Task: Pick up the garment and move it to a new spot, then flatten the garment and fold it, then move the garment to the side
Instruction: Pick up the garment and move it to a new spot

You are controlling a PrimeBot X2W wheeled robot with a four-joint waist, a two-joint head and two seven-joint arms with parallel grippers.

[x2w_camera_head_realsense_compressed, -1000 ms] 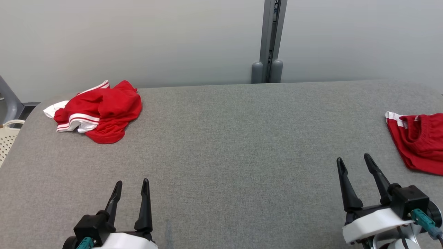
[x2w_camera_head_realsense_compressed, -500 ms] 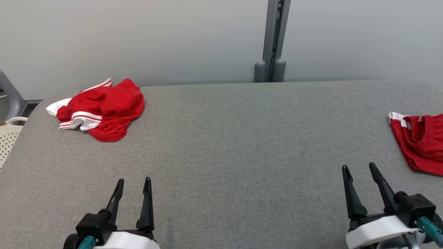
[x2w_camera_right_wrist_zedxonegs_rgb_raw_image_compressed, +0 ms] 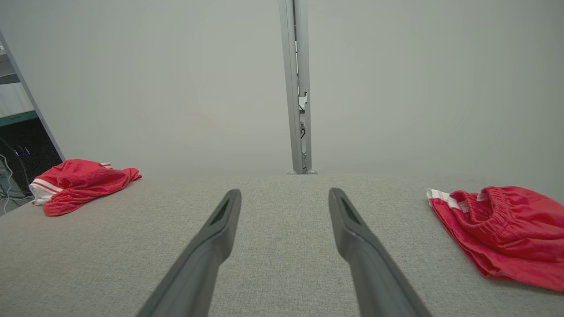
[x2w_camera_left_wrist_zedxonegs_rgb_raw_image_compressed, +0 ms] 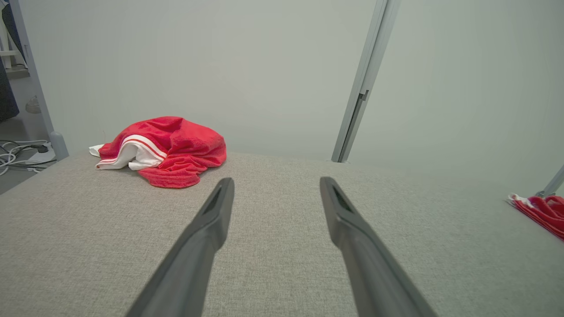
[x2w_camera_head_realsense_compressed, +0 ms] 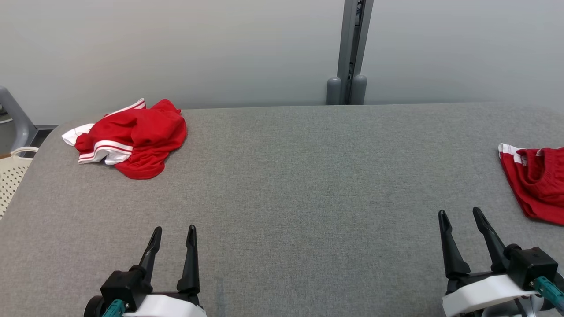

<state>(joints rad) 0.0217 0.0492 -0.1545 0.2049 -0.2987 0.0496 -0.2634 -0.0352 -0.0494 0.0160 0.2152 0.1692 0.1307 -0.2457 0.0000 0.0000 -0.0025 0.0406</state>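
no legible text, possibly too small

A grey fabric table (x2w_camera_head_realsense_compressed: 308,176) takes most of the head view. Behind it stands a pale wall (x2w_camera_head_realsense_compressed: 176,44), divided by a grey metal post (x2w_camera_head_realsense_compressed: 352,44) with two rounded caps (x2w_camera_head_realsense_compressed: 333,90) at its base. Just beside the table's left edge is a cream perforated basket (x2w_camera_head_realsense_compressed: 9,176). In the left wrist view, cables (x2w_camera_left_wrist_zedxonegs_rgb_raw_image_compressed: 15,152) lie on the floor.

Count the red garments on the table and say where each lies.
2. A crumpled white-striped red garment lies at the table's far left; an elastic-waisted red garment lies at its right edge, cut off by the frame. Others may be hidden.
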